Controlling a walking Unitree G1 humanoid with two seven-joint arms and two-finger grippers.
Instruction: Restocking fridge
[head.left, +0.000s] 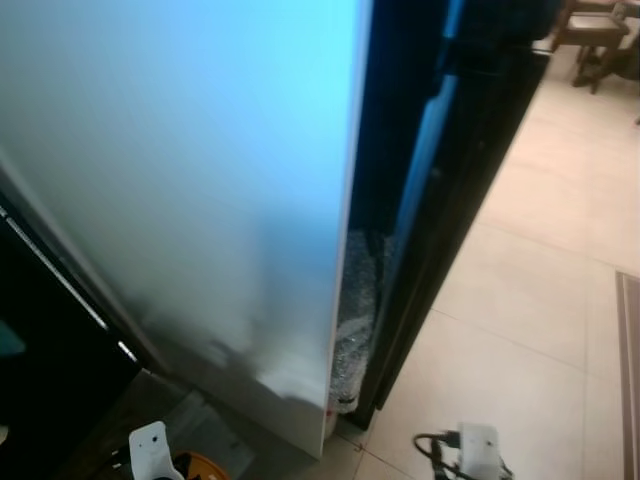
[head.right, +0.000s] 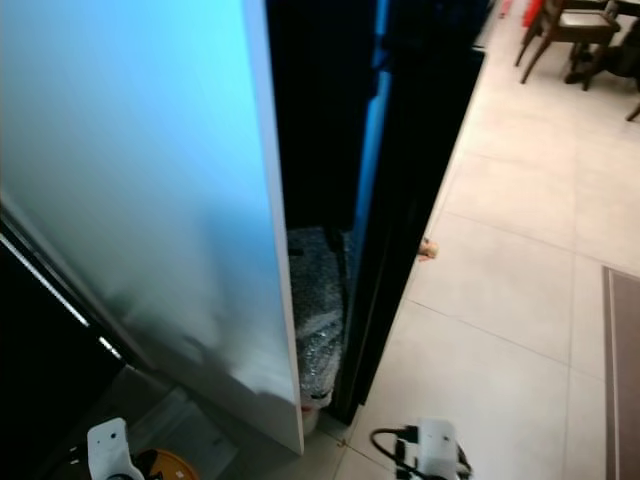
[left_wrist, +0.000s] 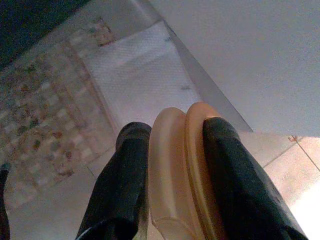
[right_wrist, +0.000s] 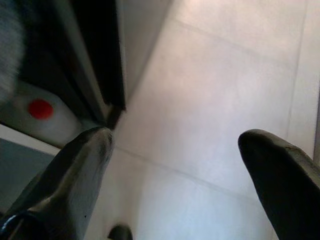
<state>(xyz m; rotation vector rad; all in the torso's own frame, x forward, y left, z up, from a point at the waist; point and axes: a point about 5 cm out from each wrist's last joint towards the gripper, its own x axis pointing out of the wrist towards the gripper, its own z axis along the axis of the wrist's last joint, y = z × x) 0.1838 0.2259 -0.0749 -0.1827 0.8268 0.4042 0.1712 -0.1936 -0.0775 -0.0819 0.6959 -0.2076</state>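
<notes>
- Dark fridge interior at lower left of the eye views, a pale strip running along its edge.
- Left gripper clamped on a tan, disc-like item, one black finger either side; patterned mat and white mat on the floor beyond.
- Same item just visible as an orange edge at the bottom left, beside the white wrist mount.
- Open fridge door, pale and blue-lit, across the left and centre of the frame.
- Bubble-wrapped bundle low in the gap between door and dark cabinet.
- Right gripper spread wide, empty, above pale floor tiles; white container with a red dot near the door's foot.
- Wooden chair at upper right, well apart.
- Rug edge at far right.
</notes>
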